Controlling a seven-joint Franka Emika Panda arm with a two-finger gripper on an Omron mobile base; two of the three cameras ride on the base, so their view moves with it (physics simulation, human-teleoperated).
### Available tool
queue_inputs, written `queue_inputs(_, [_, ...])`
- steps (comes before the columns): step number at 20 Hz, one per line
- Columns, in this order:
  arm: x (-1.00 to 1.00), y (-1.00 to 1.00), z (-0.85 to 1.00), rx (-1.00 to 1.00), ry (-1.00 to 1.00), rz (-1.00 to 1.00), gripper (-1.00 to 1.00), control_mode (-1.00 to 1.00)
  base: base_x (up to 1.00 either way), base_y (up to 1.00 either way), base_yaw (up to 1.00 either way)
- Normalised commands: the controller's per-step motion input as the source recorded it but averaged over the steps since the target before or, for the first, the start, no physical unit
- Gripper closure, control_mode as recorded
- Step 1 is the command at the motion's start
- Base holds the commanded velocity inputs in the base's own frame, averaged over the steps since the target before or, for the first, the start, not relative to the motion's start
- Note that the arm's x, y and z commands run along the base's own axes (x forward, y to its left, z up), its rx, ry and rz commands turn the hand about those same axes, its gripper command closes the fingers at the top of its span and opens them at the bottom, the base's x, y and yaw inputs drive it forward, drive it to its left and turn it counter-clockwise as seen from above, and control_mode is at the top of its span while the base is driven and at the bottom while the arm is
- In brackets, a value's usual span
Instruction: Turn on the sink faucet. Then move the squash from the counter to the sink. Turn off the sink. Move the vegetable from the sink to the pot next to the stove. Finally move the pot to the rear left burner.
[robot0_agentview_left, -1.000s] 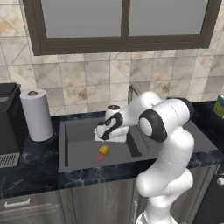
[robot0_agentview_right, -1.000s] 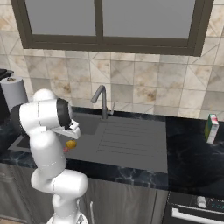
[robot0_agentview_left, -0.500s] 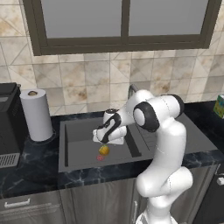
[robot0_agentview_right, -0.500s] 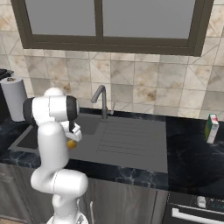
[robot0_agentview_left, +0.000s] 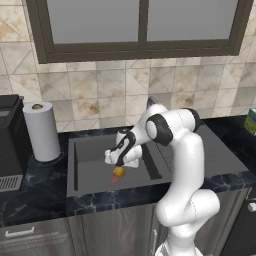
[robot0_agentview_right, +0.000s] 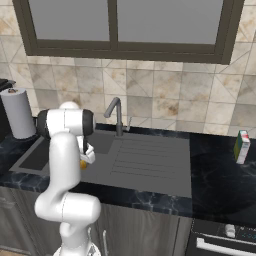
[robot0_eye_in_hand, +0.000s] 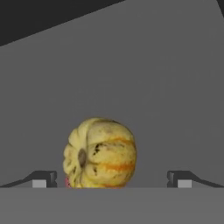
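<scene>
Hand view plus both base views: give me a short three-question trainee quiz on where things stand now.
1. True or false: the small yellow mottled squash lies on the black marble counter.
2. The two-finger gripper is: A) shut on the squash, B) open, one tip either side of it.
3. What stands left of the dark grey sink?

Key: 1. False, it lies in the basin. 2. B. 3. A white paper towel roll.

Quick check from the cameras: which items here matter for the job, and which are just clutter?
Job: squash on the sink floor between the open claw tips; sink faucet; counter.
Clutter: paper towel roll, carton, black appliance.
</scene>
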Motion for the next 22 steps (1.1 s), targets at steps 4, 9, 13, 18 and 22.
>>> queue_inputs(4, [0.13,0.07,-0.26,0.00,0.00,-0.02,-1.00,-1.00,0.00,0.00,0.00])
queue_inputs(9, [0.01,0.04,-0.20,0.00,0.00,-0.03,-1.00,-1.00,0.00,0.00,0.00])
queue_inputs(13, [0.00,0.02,-0.22,0.00,0.00,-0.04,-1.00,-1.00,0.00,0.00,0.00])
queue_inputs(18, [0.00,0.03,-0.19,0.00,0.00,-0.04,-1.00,-1.00,0.00,0.00,0.00])
queue_inputs(22, [0.00,0.02,-0.21,0.00,0.00,-0.04,-1.00,-1.00,0.00,0.00,0.00])
